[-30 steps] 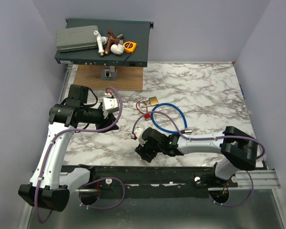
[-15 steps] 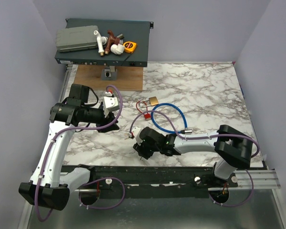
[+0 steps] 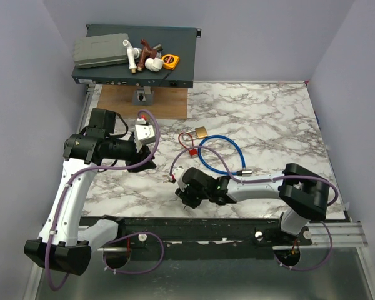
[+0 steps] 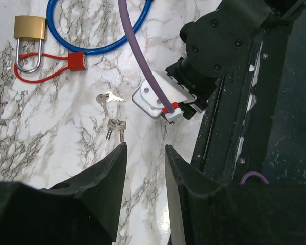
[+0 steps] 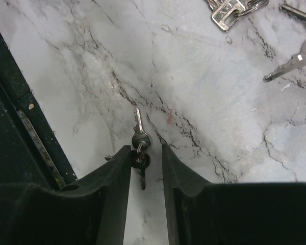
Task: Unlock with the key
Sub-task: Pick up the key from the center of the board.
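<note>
A pair of small silver keys [image 5: 140,138] on a ring lies on the marble near the table's front edge. My right gripper [image 5: 145,149] [image 3: 186,201] is open around them; its left finger touches the ring and the right finger stands clear. A brass padlock [image 4: 29,28] [image 3: 200,132] lies further back, with a red tag [image 4: 76,61] on a thin red cord through its shackle. My left gripper [image 4: 145,147] [image 3: 149,164] hovers open and empty, just short of another key pair [image 4: 115,127].
A blue cable lock [image 3: 219,153] curls beside the padlock. More loose keys lie near it: two pairs. The black front rail [image 3: 206,228] runs close to my right gripper. A shelf of parts [image 3: 134,59] stands at the back.
My right gripper has shifted a little left and away from the front edge, and its jaws have narrowed around the key pair. The left arm has barely moved.
</note>
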`<action>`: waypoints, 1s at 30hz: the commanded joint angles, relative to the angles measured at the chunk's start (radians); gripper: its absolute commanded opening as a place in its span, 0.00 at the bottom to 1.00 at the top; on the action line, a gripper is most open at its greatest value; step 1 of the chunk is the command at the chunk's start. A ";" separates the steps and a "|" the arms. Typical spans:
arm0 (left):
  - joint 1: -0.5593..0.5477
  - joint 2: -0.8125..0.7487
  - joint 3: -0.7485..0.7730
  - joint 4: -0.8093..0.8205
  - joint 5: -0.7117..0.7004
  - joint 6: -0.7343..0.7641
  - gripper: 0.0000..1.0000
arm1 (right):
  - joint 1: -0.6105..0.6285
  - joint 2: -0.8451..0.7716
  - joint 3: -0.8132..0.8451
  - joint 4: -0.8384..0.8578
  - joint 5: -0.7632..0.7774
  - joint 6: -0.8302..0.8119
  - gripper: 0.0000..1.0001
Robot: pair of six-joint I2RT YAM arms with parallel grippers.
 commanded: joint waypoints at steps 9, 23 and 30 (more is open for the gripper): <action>0.007 0.005 0.033 -0.011 -0.010 0.006 0.34 | 0.038 0.036 -0.015 -0.053 0.029 0.027 0.18; 0.007 0.005 0.030 -0.023 -0.001 0.006 0.34 | 0.039 -0.096 -0.086 0.083 0.081 0.059 0.01; 0.007 0.042 0.015 -0.051 0.050 0.059 0.35 | 0.039 -0.237 -0.098 0.108 0.111 0.053 0.01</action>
